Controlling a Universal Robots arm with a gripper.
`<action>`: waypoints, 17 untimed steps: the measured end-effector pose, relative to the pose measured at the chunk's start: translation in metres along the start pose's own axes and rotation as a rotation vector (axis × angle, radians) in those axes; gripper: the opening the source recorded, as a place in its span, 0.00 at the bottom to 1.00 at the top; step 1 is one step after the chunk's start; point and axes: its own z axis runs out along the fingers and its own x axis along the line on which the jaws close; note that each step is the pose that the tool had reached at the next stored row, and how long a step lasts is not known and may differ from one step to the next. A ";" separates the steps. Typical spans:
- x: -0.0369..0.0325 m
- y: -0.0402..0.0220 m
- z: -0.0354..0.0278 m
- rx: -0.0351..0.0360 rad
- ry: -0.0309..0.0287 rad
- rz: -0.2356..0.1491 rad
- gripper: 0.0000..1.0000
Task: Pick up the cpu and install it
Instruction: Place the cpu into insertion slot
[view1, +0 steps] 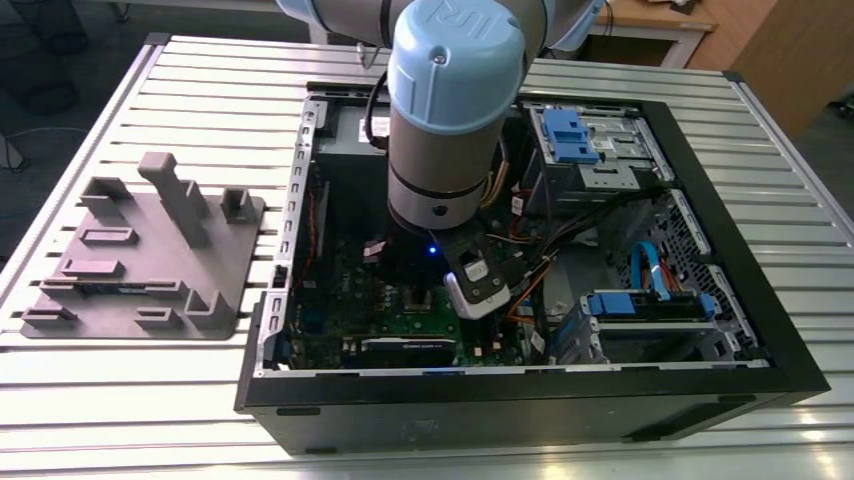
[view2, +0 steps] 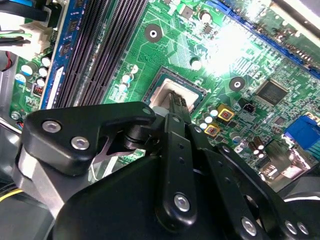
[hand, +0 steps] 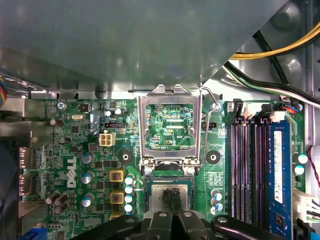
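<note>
- Silver-grey cpu (hand: 156, 193) lies flat in the socket (hand: 170, 178), directly under the pincer (hand: 170, 194) tips.
- Pincer closed: fingers (hand: 165, 198) together, tips down at the cpu's top.
- Socket rim sits close around the cpu's edges.
- Frame (hand: 142, 131) stands flipped open just beyond the tips.
- Capacitors (hand: 129, 189) and memory slots (hand: 245, 170) flank the pincer, near it.

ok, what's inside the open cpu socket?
A flat silver-grey square, likely the cpu, lies in the socket. The gripper covers its middle, so seating can't be judged.

Socket frame (hand: 170, 98) (probably upright) blocks one side.
</note>
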 end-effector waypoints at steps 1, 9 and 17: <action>0.0000 0.0000 0.0000 0.0000 0.0000 0.000 0.11; 0.0000 -0.0013 0.0010 0.0000 -0.0002 0.000 0.11; 0.0000 -0.0015 0.0033 0.0004 0.0000 0.000 0.11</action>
